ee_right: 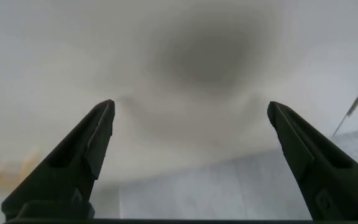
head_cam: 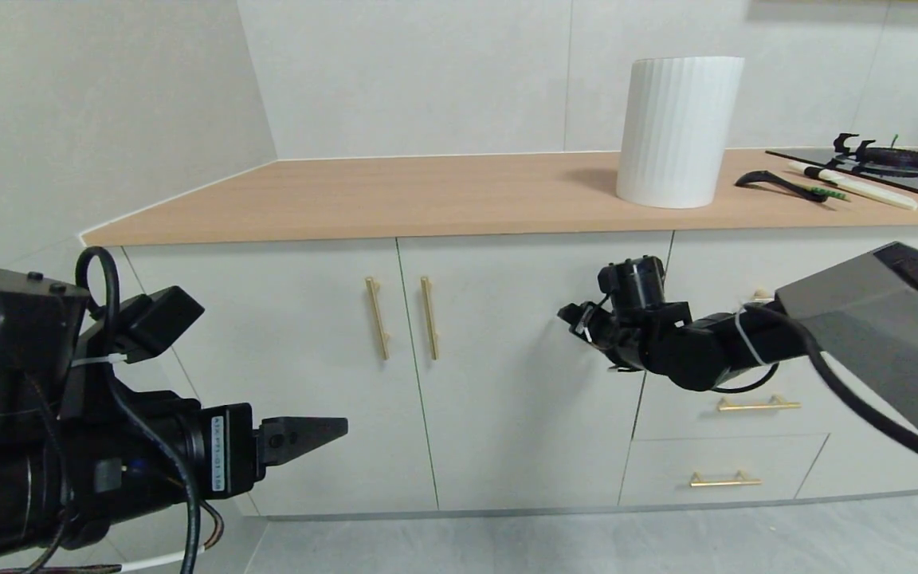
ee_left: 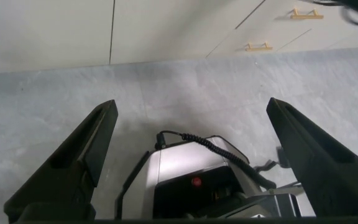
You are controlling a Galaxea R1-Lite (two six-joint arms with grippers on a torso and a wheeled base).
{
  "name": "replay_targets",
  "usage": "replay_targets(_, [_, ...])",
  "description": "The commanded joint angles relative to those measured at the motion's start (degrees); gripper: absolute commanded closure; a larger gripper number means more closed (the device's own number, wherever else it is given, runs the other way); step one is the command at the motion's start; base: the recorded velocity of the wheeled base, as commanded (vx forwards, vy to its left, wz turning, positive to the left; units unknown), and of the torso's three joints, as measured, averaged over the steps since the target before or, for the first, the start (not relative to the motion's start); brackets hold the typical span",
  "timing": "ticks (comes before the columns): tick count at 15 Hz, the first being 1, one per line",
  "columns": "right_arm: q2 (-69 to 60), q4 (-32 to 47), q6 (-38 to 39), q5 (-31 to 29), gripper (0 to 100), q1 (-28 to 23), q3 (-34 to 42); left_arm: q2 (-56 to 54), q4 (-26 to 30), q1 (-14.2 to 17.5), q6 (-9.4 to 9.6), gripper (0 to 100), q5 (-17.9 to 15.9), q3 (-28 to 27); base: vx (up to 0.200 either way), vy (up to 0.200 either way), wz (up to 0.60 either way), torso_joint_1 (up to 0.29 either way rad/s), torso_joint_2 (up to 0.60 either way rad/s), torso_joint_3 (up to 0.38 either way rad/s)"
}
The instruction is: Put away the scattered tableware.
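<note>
Nothing stowed yet, seemingly: utensils [head_cam: 857,186] lie loose on counter [head_cam: 427,195] near white canister [head_cam: 678,131]; left gripper [ee_left: 191,102], right gripper [ee_right: 190,102] both spread wide, empty (well below the counter).

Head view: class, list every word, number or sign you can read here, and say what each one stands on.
White label on the left arm, just behind the left claw: a line of dark print, too small to read.
White ribbed container, cabinet doors, countertop: no writing to be seen.
</note>
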Motion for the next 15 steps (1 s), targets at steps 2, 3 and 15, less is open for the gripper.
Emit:
replay_targets(2, [-27.7, -0.4, -11.0, 9.0, 0, 6.3, 21.9, -1.4, -0.2, 0.1, 1.91, 0, 0.6, 0.7, 0.0, 0.0, 0.0, 0.0, 0.0, 0.0])
replay_targets(3, [-33.2, -0.7, -14.5, 9.0, 0, 6.9, 26.3, -3.5, -0.2, 0.1, 3.14, 0, 1.0, 1.0, 0.0, 0.0, 0.0, 0.0, 0.0, 0.0])
replay_targets(15, [-119.3, 30.1, -41.2, 1.5, 0, -13.7, 53.1, -53.9, 1.2, 11.9, 21.5, 0, 7.4, 13.9, 0.0, 0.0, 0.0, 0.0, 0.0, 0.0])
